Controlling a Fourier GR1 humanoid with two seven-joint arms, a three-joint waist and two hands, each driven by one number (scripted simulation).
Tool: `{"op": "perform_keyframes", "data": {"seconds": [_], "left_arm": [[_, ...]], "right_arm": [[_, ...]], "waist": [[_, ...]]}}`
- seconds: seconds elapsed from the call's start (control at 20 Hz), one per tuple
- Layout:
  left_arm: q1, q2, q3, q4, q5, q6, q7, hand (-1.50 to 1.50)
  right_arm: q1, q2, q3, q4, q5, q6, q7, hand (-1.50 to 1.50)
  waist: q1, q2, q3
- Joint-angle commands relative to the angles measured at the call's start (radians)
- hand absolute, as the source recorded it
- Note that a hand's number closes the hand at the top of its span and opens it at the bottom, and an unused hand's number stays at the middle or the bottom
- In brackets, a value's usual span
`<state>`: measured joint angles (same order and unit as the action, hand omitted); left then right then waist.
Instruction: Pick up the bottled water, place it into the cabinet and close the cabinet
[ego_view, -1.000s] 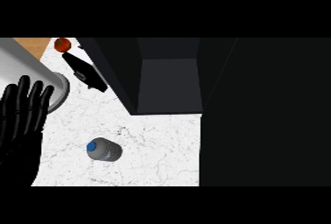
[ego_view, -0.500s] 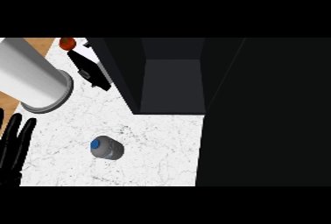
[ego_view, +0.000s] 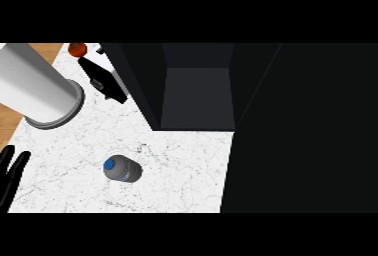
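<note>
Fingers (ego_view: 11, 172) straight at white marble counter's (ego_view: 177, 170) left edge.

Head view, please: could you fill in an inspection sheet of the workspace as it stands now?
Surface: white marbled counter, wooden strip at far left.
Job's things: bottled water upright, blue cap, untouched; cabinet open, dark inside.
Clutter: grey cylinder standing upright; orange-red object at the top; black object beside the cabinet.
Hands: left hand at the left edge, fingers straight, holding nothing; right hand not seen.
Cables: nothing seen.
Surroundings: dark at the right.
</note>
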<state>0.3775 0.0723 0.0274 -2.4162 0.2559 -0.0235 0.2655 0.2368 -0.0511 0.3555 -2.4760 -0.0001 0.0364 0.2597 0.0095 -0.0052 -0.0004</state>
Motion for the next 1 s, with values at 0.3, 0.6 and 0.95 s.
{"op": "perform_keyframes", "data": {"seconds": [0.3,0.6,0.95], "left_arm": [[0.054,0.01,0.058,-0.217,0.14,-0.01,0.104,-1.5],[0.015,0.007,0.081,-0.162,0.095,0.0,0.102,-1.5],[0.012,0.004,0.058,-0.135,0.081,-0.028,0.123,-1.5]], "right_arm": [[0.024,-0.005,0.096,-0.063,0.072,-0.051,0.038,-1.5],[0.015,0.006,0.186,-0.076,0.165,-0.116,0.059,-1.5],[0.037,-0.022,0.25,-0.132,0.211,-0.168,0.083,-1.5]], "waist": [[-0.001,-0.002,0.0],[-0.008,-0.002,-0.001],[-0.013,-0.004,-0.001]]}}
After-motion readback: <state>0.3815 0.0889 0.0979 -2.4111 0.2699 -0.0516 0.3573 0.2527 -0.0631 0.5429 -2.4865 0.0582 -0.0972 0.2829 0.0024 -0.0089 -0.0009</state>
